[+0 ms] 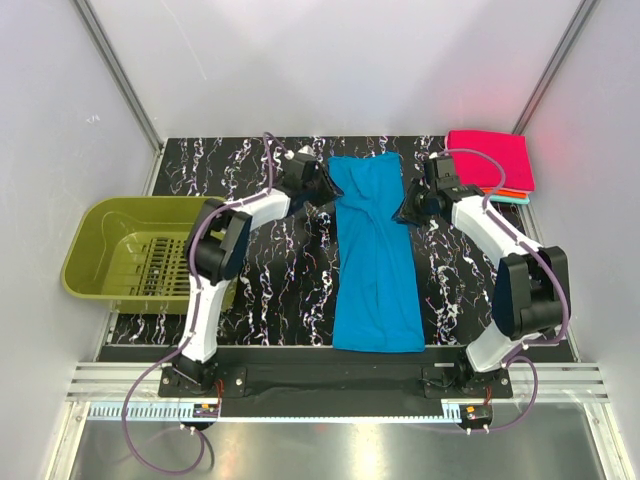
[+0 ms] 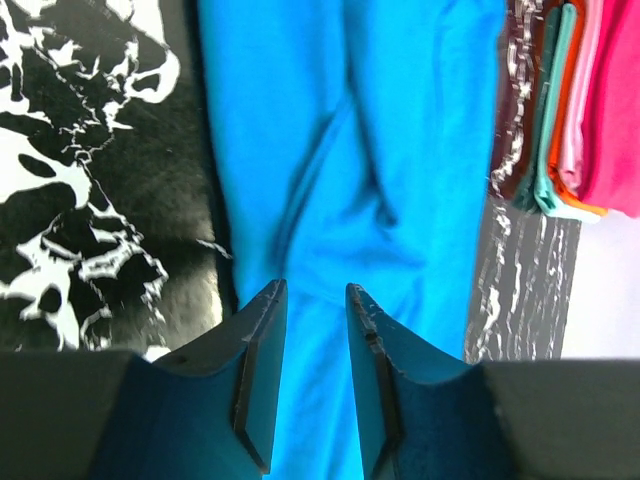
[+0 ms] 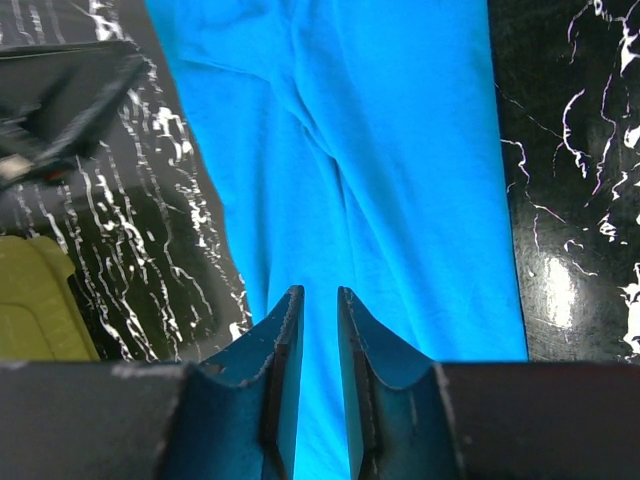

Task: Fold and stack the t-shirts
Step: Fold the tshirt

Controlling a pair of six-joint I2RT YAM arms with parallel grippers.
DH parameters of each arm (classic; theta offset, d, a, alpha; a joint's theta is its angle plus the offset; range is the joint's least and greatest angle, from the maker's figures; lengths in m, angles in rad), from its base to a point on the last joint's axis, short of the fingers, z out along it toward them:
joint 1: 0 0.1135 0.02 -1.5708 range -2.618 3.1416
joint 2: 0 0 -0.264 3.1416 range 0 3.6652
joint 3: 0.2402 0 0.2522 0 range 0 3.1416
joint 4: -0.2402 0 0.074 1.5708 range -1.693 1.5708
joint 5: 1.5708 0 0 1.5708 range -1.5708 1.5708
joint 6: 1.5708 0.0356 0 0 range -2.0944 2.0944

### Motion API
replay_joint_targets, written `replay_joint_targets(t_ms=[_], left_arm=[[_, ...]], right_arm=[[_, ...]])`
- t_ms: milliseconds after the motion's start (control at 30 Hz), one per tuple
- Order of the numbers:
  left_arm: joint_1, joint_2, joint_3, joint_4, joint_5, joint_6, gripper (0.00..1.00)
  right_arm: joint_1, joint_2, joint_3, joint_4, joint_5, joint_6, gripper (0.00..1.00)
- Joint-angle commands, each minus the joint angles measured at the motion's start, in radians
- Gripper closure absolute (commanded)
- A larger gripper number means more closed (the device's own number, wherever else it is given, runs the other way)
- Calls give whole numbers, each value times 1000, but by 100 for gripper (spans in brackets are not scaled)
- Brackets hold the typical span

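Note:
A bright blue t-shirt lies folded into a long narrow strip down the middle of the table, with creases near its far end. My left gripper hovers at the strip's far left edge, its jaws parted over the blue cloth with nothing pinched. My right gripper is at the far right edge, jaws a narrow gap apart, with flat cloth showing through. A folded stack sits at the far right corner: a magenta-pink shirt on top, an orange one and a pale teal one beneath.
An olive-green plastic basket stands at the table's left edge, and a corner of it shows in the right wrist view. The tabletop is black marble pattern. White walls close in on three sides.

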Motion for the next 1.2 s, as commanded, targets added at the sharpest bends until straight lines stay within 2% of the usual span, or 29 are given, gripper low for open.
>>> replay_joint_targets(t_ms=[0,200,333,533,667,933,1033,1167], left_arm=[[3,-116,57,-101,-3,70,65],[5,-183,-32,-129,81,107,66],[6,-122,-12,-136,115,157,65],[20,44,141,-147,187,186,68],[49,150,284,-172,207,145,70],[126,378,512,-210,243,7,73],[144,447,644,-210,259,-18,73],[153,473,700,-192,266,-8,73]], right_arm=[[-8,11,-5,26,0,13,73],[-12,57,-19,-24,19,-2,74],[-22,192,108,2,45,-52,76],[-54,416,315,36,16,-31,80],[-65,541,423,55,-9,-10,82],[-85,707,584,85,-30,24,84],[-89,772,665,91,-33,30,85],[-106,841,755,89,-59,40,85]])
